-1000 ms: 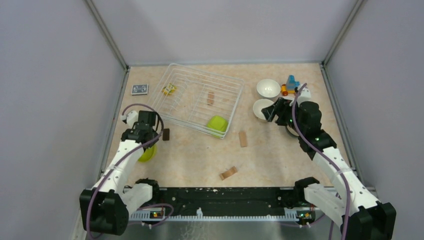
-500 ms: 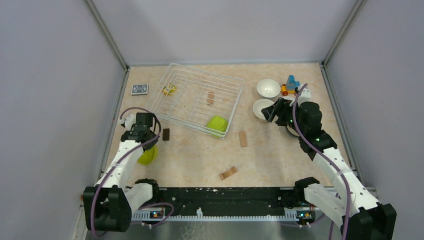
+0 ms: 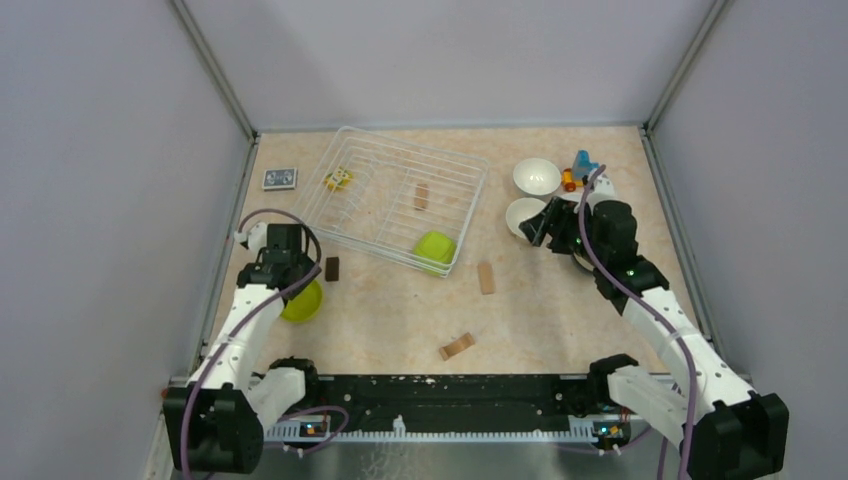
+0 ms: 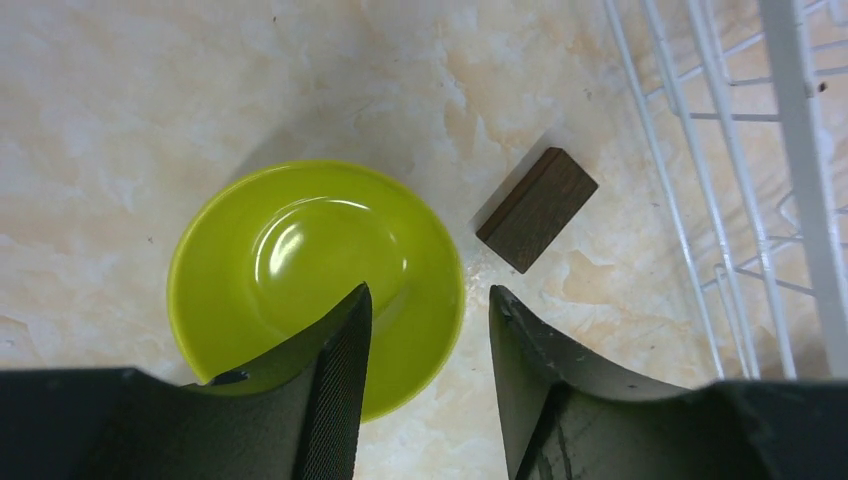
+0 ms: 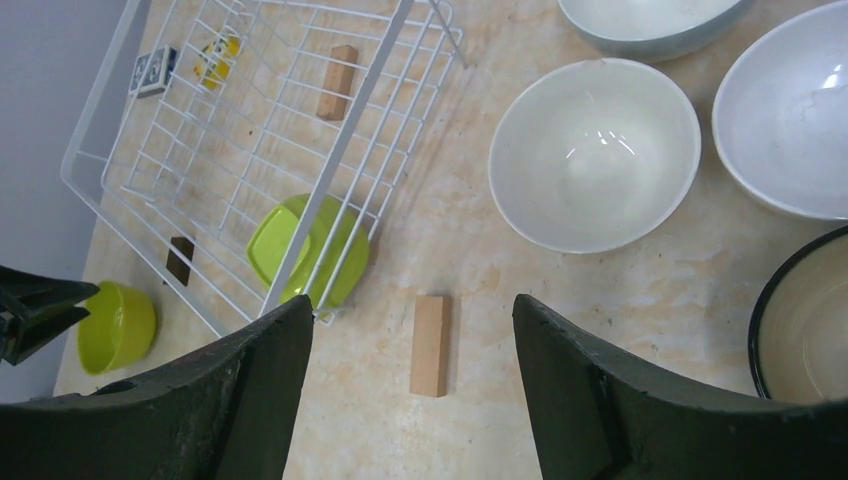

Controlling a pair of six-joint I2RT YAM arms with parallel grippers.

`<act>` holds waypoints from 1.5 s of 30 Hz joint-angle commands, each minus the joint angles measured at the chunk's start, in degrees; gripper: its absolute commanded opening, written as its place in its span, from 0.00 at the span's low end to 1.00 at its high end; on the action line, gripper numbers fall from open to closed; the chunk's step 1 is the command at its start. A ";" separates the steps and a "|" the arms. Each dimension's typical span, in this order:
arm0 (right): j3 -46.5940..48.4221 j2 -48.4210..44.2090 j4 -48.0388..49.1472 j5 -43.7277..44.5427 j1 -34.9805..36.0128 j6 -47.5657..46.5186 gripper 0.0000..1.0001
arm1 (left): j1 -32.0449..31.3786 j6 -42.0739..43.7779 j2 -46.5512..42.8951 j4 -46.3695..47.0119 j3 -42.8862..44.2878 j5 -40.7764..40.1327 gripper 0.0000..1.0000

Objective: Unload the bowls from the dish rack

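Currently | dish rack (image 3: 385, 190): one lime bowl (image 3: 435, 247) | outside: five bowls (image 5: 595, 150)

Plain grey-lilac walls (image 3: 450, 60) at 9, 12 and 3 o'clock. Metal corner posts (image 3: 215, 70). Beige marbled table (image 3: 560, 320). Even, soft light.

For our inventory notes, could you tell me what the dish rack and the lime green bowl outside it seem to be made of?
Dish rack: slim rigid grid of thin wire, likely white-coated metal. Lime green bowl: smooth and glossy, with bright highlights inside; glazed ceramic or plastic, unclear which.
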 commanded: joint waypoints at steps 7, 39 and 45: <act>7.77 9.08 -0.88 -4.01 1.38 0.50 0.71 | 0.17 9.09 -6.71 -0.31 9.51 7.03 0.65; 33.48 34.21 -9.18 -4.86 21.44 -19.56 0.29 | -5.43 26.95 2.97 21.68 10.62 57.87 0.75; 41.48 44.23 -14.32 -4.41 24.11 -20.64 0.05 | -11.32 29.65 6.33 20.23 14.20 50.14 0.75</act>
